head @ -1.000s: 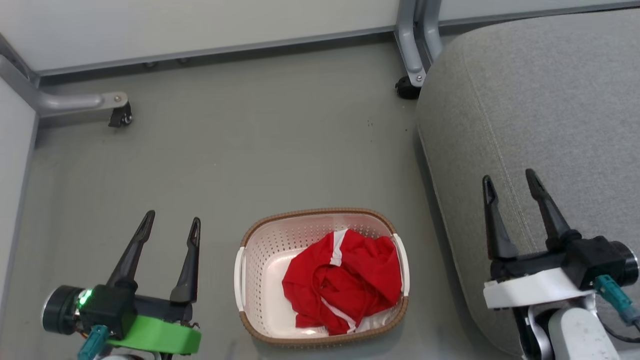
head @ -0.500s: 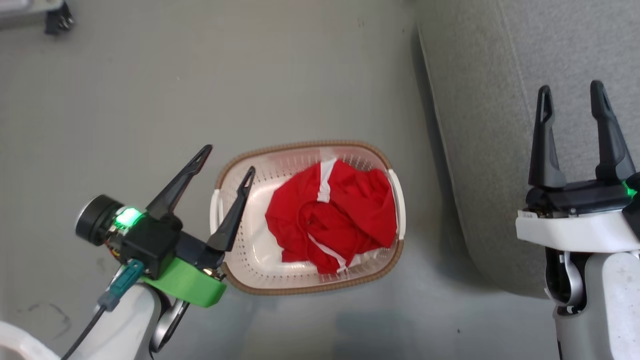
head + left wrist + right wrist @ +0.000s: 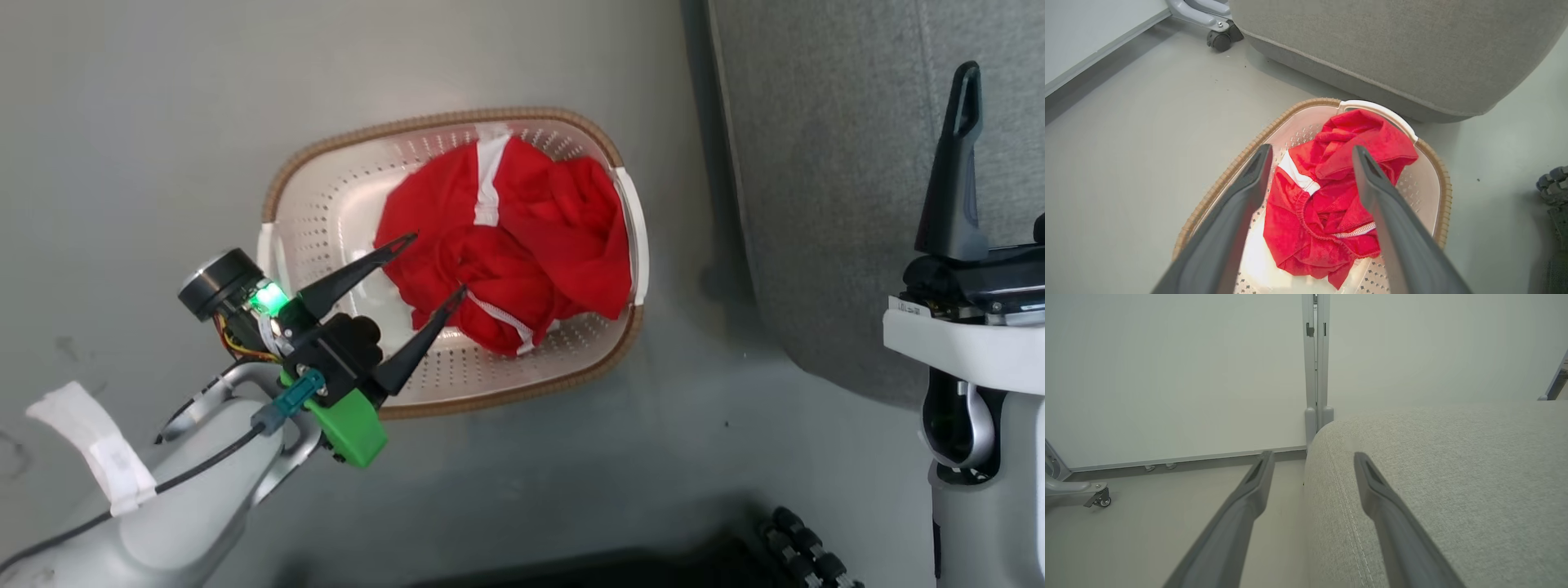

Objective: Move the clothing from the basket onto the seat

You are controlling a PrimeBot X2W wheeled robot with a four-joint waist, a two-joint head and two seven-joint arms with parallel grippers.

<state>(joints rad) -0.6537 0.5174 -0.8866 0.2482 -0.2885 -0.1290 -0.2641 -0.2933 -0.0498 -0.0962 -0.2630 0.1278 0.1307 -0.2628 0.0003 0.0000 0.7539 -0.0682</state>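
L gripper spread wide, empty, tips just above the clothing, which is heaped in the 3 o'clock half of the basket. I'd drop straight down and pinch the thick bunched fold, not a thin edge. R gripper also apart, empty, over the seat.

Left arm, right arm — jaws apart

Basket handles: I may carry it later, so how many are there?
2. One white handle on the basket's side nearest the left gripper, one on the side facing the seat. The first is partly hidden.
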